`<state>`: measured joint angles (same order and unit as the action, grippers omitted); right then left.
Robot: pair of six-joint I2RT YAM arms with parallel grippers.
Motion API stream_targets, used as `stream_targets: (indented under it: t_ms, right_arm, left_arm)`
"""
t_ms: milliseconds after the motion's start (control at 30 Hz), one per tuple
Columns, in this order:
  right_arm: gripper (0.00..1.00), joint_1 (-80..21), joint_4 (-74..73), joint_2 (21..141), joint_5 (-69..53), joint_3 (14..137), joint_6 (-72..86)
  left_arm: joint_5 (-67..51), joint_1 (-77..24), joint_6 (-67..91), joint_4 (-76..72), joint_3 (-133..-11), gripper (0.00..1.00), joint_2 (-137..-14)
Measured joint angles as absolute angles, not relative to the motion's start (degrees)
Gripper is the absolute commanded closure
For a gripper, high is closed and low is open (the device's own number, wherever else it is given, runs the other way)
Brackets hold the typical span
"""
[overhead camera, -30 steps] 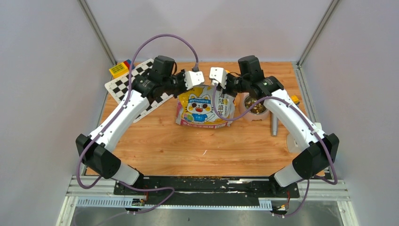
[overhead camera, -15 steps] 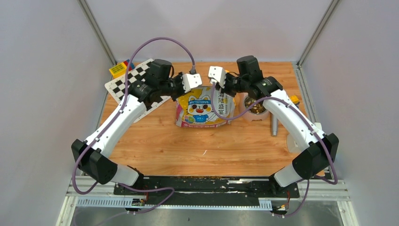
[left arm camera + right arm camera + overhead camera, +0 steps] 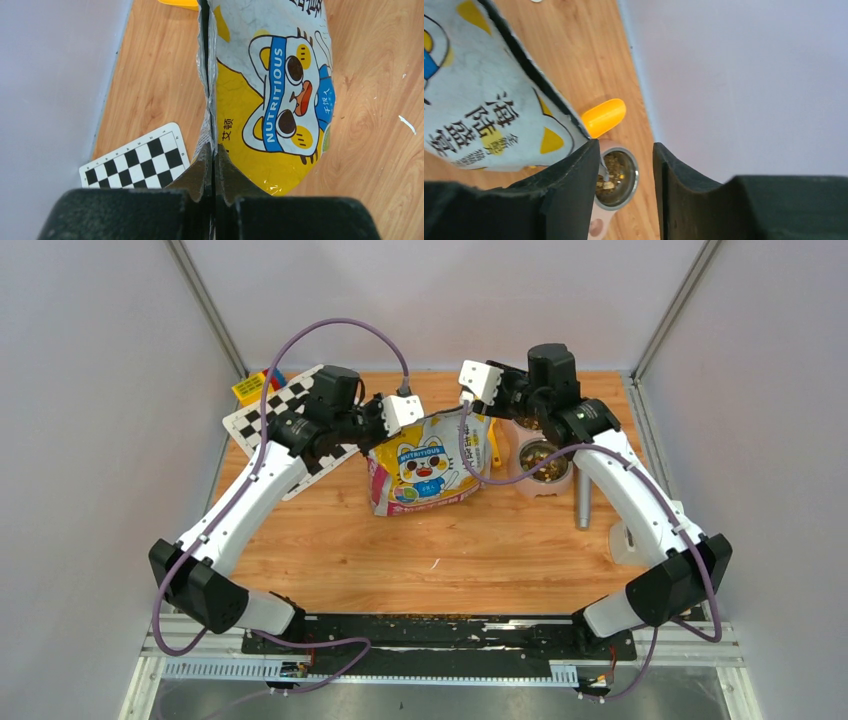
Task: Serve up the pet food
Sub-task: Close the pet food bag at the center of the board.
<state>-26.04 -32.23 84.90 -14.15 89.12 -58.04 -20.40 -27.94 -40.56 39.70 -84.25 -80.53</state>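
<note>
While my left gripper (image 3: 214, 150) pinches the side seam of the cartoon-cat bag (image 3: 270, 100), fingers pressed together with only the foil between them, the pet food (image 3: 543, 462) sits off to my right in a steel bowl (image 3: 540, 483) on the wooden table (image 3: 400, 550). It is a loose heap of small pellets, brown and tan with some paler golden bits, lying below the bowl's bright rim. The heap takes the round of the bowl, so I can tell no long axis and no direction in which it points; its surface faces straight up.

From above, the bowl stands just beside the bag's right edge, and the bag leans, its top tipped toward the bowl. My right gripper (image 3: 626, 145) hangs over that spot with its fingers apart and nothing between them; through the gap I look down on the bowl and its pellets. The bag's dark edge runs up to my inner finger, though I cannot tell whether it touches. A yellow scoop (image 3: 604, 116) pokes out from behind the bag, near the bowl. A checkerboard (image 3: 135, 165) lies at the table's far left.
</note>
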Motion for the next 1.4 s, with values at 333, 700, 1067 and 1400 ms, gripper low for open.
stream_targets:
  t_ms: [333, 700, 1067, 1400]
  right_arm:
    - [0.34, -26.24, -32.64, 83.94, -23.83, 92.03, -63.68]
    - [0.39, -32.95, -44.01, 84.4, -31.59, 94.28, -71.68]
    - [0.42, -36.47, -34.0, 87.59, -28.1, 86.74, -71.94]
    - [0.42, -36.84, -32.4, 87.61, -28.12, 86.32, -71.88]
  left_arm:
    - [-22.13, -27.64, -40.42, 41.17, -84.25, 1.0, -80.05]
    - [-22.26, -27.62, -40.14, 41.15, -84.25, 1.0, -80.05]
    - [-23.11, -27.53, -39.33, 40.88, -83.5, 1.0, -79.42]
    - [-23.9, -27.27, -38.68, 40.4, -82.63, 1.0, -78.74]
